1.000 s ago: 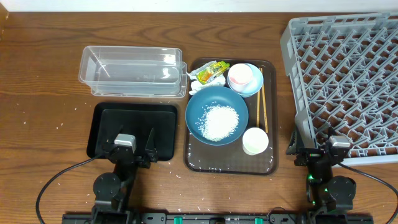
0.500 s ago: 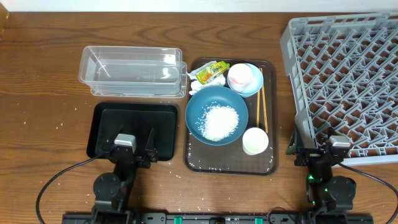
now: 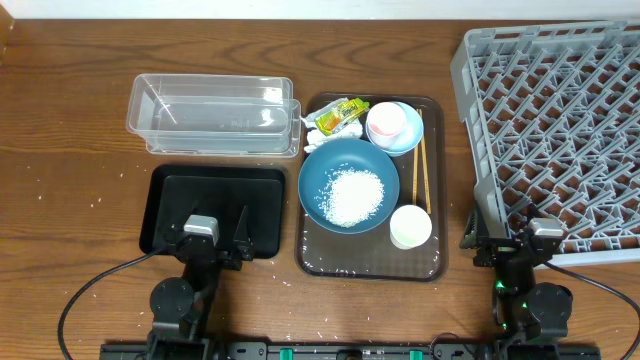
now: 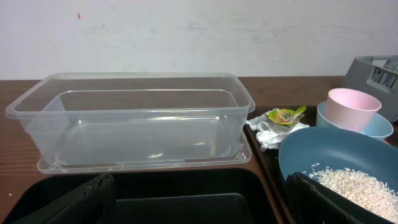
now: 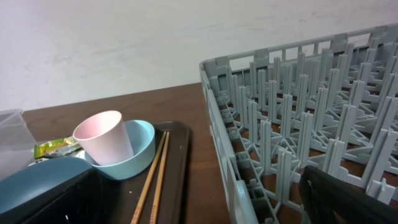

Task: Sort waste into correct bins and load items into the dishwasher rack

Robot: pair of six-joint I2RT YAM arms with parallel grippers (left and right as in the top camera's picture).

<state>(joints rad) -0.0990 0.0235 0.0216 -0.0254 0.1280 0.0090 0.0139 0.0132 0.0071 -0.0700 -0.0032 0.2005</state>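
Looking down, chopsticks (image 3: 423, 170) lie top-to-bottom, center-right on the brown tray (image 3: 345, 252); print on the snack packet (image 3: 341, 113) is too small to read. Left wrist: left gripper (image 4: 199, 202) spread wide above the black tray (image 4: 155, 186). Right wrist: right gripper (image 5: 199, 199) likewise agape.

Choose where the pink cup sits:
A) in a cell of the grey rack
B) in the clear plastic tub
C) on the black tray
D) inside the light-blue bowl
D: the pink cup stands inside the light-blue bowl, which rests on the brown tray.
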